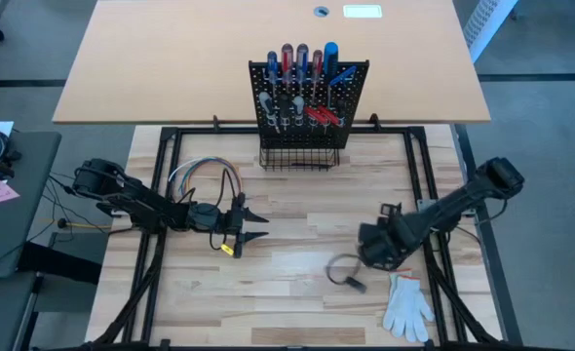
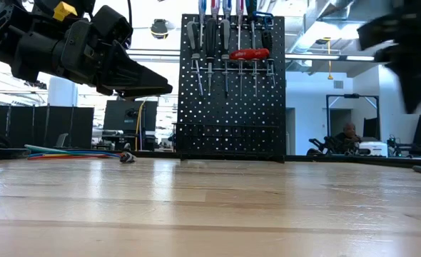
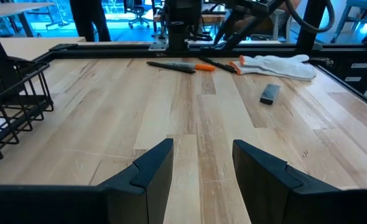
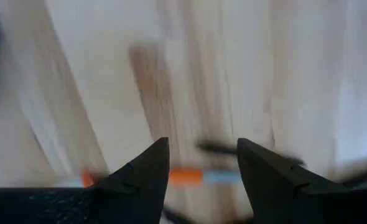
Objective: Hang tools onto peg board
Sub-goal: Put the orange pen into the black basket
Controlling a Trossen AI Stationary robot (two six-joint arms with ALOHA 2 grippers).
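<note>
— On the far side of the pale wooden tabletop (image 1: 297, 224), what stands there?

— A small upright black perforated peg board (image 1: 308, 97) with a black wire basket (image 1: 299, 156) at its foot. Red-, blue- and black-handled screwdrivers (image 1: 301, 60) already hang in a row along its top, with more tools lower on the panel.

— Where is the left gripper (image 1: 256, 229)?

— Left of centre, hovering above the wood with its dark fingers (image 3: 149, 168) parted and nothing between them. A loop of coloured wires (image 1: 202, 174) lies just beyond that arm.

— And the right gripper (image 4: 202, 163)?

— Low over the near right part of the table, pointing down. Its fingers stand apart, and under the gap lies a slim tool with an orange band on its shaft (image 4: 185, 176); whether they touch it I cannot tell, and nothing looks gripped.

— Anything else close by?

— A loop of the arm's own cable hangs just left of that gripper, and a white glove (image 1: 407, 304) rests at the near right edge. A small dark block (image 3: 270, 93) lies near the glove.
</note>
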